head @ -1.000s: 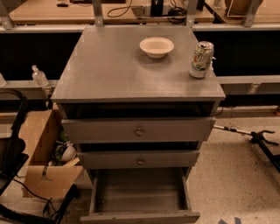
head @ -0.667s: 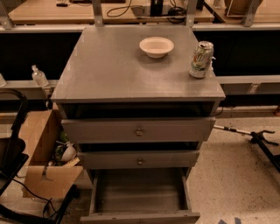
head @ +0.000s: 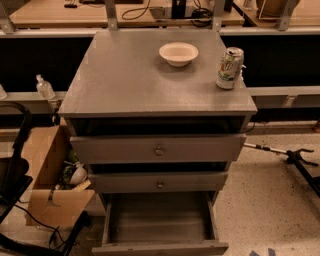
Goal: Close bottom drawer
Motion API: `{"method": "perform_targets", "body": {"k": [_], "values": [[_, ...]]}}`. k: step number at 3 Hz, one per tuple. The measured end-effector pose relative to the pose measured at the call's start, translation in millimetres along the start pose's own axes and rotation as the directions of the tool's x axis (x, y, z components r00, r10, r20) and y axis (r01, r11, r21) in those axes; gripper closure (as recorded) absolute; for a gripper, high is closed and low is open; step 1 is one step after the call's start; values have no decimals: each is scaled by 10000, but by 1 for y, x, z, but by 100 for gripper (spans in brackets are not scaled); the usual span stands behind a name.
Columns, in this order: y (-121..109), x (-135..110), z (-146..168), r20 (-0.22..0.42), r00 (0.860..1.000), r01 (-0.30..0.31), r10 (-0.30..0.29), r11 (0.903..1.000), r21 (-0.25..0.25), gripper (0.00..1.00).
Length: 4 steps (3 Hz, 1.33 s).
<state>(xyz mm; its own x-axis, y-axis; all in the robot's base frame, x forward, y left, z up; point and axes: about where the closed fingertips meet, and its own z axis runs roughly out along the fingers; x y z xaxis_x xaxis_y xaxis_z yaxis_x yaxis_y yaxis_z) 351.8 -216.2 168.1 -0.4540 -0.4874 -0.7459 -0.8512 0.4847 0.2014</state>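
Though due for closing, bottom drawer (head: 159, 222): pulled well out at the near edge of the view, grey inside bare, front panel seen from above at the lower border, knob hidden.
Gripper: nowhere in view, arm likewise; jaws not shown, so released or clenched cannot be told.
Cardboard box (head: 50, 180): on the floor just left of the cabinet, flaps open, odd items inside.
Middle drawer (head: 190, 182): directly above the open one, slightly out, round knob at centre.
Top drawer (head: 200, 148): out a little further than the middle one, dark gap above its front.
Tabletop (head: 130, 80): grey, carrying a pale bowl (head: 178, 53) toward the back and a green-and-white can (head: 230, 68), upright near the right edge, well apart from the bowl.
Bottle (head: 45, 87): small, clear, on the ledge behind and left.
Desk (head: 60, 15): wooden, farthest back, with cables.
Change: none against the views of a second ago; lowest drawer just as far out, nothing shifted.
Meaning for the task: judged not yet begun; approach to the front panel and a straight push inward probably next.
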Motion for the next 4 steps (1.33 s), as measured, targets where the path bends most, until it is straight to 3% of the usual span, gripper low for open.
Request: {"method": "perform_targets", "body": {"k": [2,4], "values": [[-29,-44,34,1038,9903,946,-924,9954,-170,100],[-44,-56,45,1242,9860,1137,-1110,9934,-151,100]]}}
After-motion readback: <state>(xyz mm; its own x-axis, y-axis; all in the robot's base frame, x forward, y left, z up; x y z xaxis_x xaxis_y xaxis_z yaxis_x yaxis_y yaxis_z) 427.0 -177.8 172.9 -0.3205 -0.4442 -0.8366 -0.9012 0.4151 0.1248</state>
